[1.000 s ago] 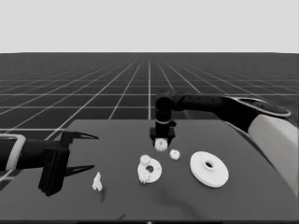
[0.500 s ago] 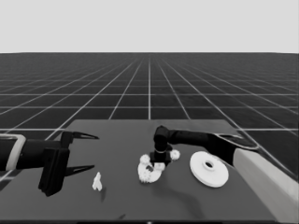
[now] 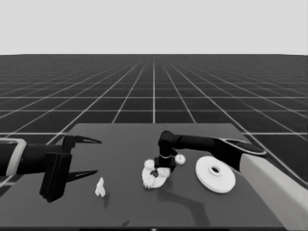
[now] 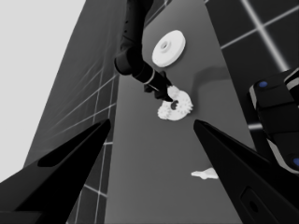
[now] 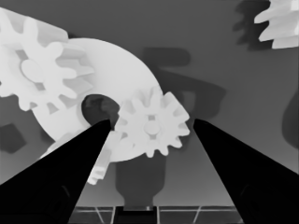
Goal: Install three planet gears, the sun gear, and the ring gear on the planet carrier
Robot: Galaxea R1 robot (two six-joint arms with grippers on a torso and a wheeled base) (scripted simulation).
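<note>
The smaller round part lies near the middle of the table, flat, with its dark centre hole showing in the right wrist view. Gears sit on it: one toothed gear lies at the rim beside the hole, between the right gripper's fingers, and another gear rests on the far side of the disc; a third set of teeth pokes out at the disc's edge behind one finger. The right gripper is down at this part, its arm reaching in from the right; its fingers stand spread, one on each side of the gear, and touch it on neither side in the wrist view, so they are released. One more gear lies on the table just right of the gripper, apart from the smaller part. The larger round part, with its raised hub, lies flat farther right, well apart from the rest. A thin white piece lies to the left of the smaller part, nearer the front edge. The left gripper waits over the table's left end, its fingers apart and holding nothing
</note>
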